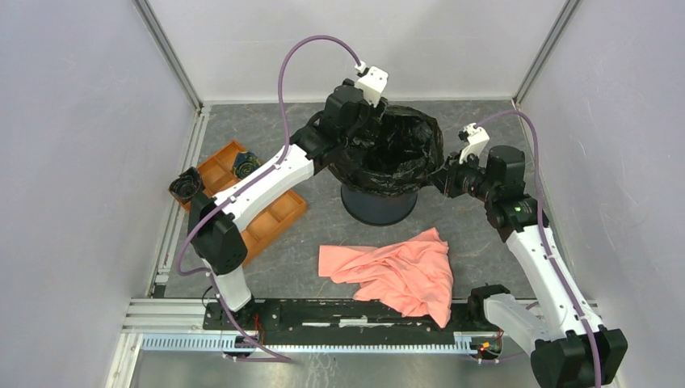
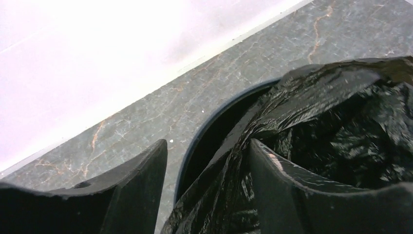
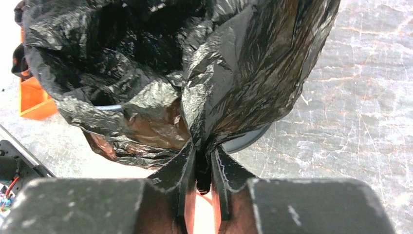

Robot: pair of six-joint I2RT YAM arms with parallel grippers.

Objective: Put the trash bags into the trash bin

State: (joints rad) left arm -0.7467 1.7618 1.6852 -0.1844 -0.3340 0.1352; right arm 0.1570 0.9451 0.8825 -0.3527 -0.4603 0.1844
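The navy trash bin [image 1: 380,206] stands at the back middle of the table. A glossy black trash bag [image 1: 400,153] is spread over its mouth. My left gripper [image 1: 354,121] sits at the back-left rim. In the left wrist view it [image 2: 208,146] is open: one finger is outside the bin [image 2: 214,127], and the other is inside against the bag film [image 2: 341,112]. My right gripper [image 1: 442,179] is at the bin's right rim. In the right wrist view it [image 3: 203,148] is shut on a pinched fold of the trash bag [image 3: 160,63].
A salmon-pink cloth [image 1: 396,271] lies crumpled in front of the bin. An orange compartmented tray [image 1: 258,206] sits to the left with two dark rolled objects [image 1: 245,164] at its far end. Enclosure walls stand close on both sides and behind.
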